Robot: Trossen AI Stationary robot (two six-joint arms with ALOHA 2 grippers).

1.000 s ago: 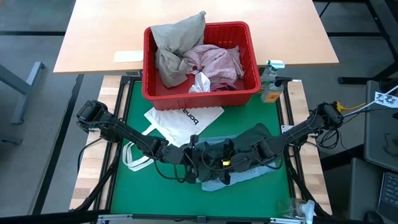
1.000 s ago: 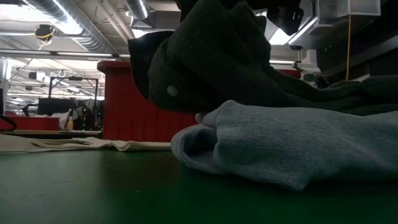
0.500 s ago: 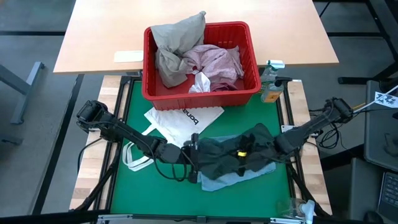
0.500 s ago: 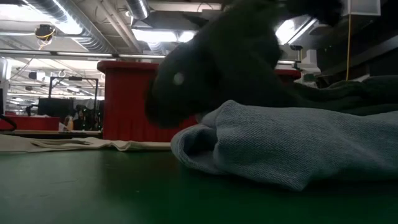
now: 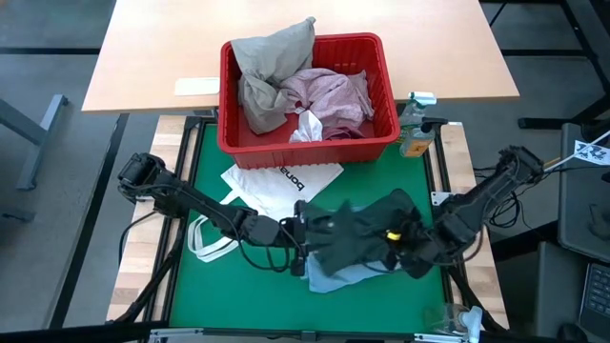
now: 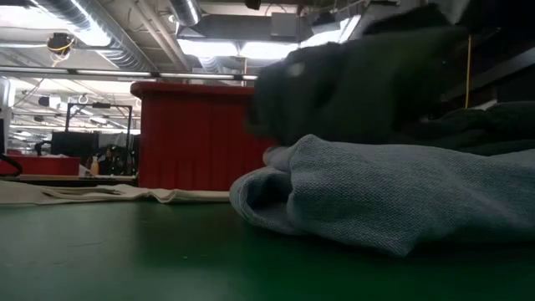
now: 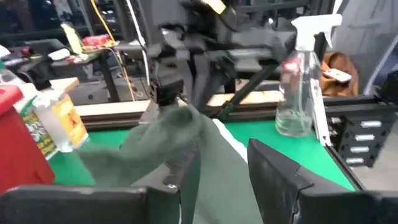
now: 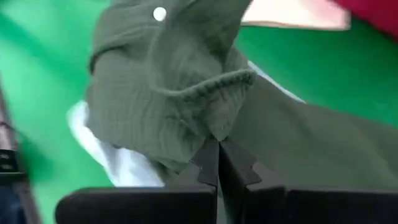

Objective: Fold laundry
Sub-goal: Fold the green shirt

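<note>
Dark grey-green garment (image 5: 367,233) held up in the air by right tool above green desk (image 5: 238,300) near front, over light blue piece (image 5: 329,278). Right tool (image 5: 405,252) clamped together on a fold of the garment's fabric; left tool (image 5: 301,233) at its opposite edge, fingers apart, nothing gripped. Cloth soft, light, limp: likely to sag and slip; best taken at hem or corner, both ends pulled taut. White tote bag (image 5: 276,186) just beside, loops could snag. Red basket (image 5: 310,143) with more laundry behind; spray bottle (image 5: 415,124) at desk edge.
</note>
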